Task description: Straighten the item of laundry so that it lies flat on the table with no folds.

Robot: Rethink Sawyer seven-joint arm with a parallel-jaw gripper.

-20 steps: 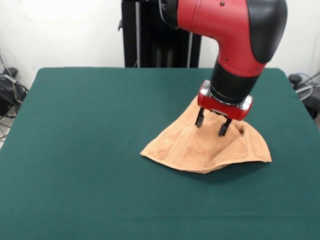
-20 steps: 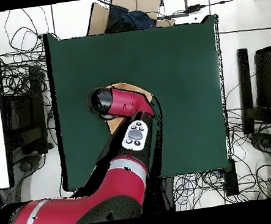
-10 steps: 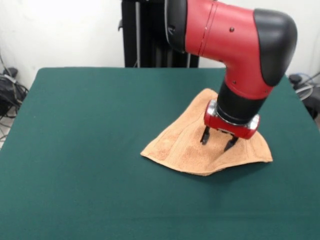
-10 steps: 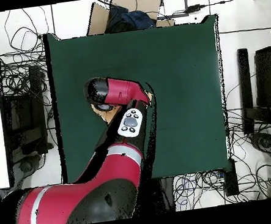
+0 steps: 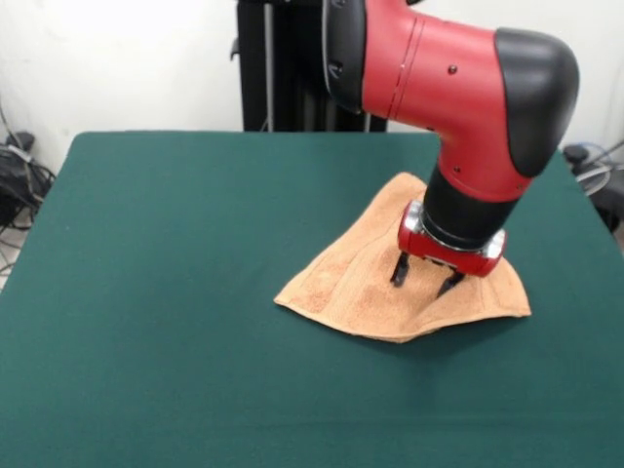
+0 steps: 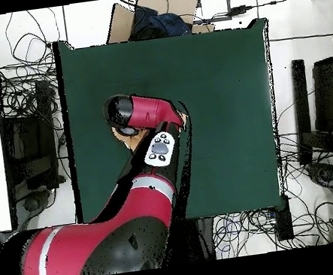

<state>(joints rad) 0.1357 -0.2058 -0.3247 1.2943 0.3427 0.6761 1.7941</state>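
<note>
The item of laundry (image 5: pixel 366 285) is a peach-orange towel lying folded into a rough triangle on the right half of the green table (image 5: pixel 175 292). A woven band runs along its left part. My gripper (image 5: pixel 424 276) hangs straight down over the towel's right half, open, with both fingertips at the cloth surface. Nothing is pinched between them. In the overhead view the arm covers almost all of the towel; only a sliver of the item of laundry (image 6: pixel 183 116) shows beside the arm's wrist, and the gripper is hidden under the arm.
Black pedestal column (image 5: pixel 292 68) stands behind the table's far edge. Cables (image 5: pixel 19 180) lie on the floor at the left, and more at the right (image 5: pixel 595 171). In the overhead view a cardboard box (image 6: pixel 155 12) sits beyond the table's top edge.
The gripper travelled toward the towel's right front part and came lower, down to the cloth, during the first half second. Since then it has barely moved. The towel keeps its shape.
</note>
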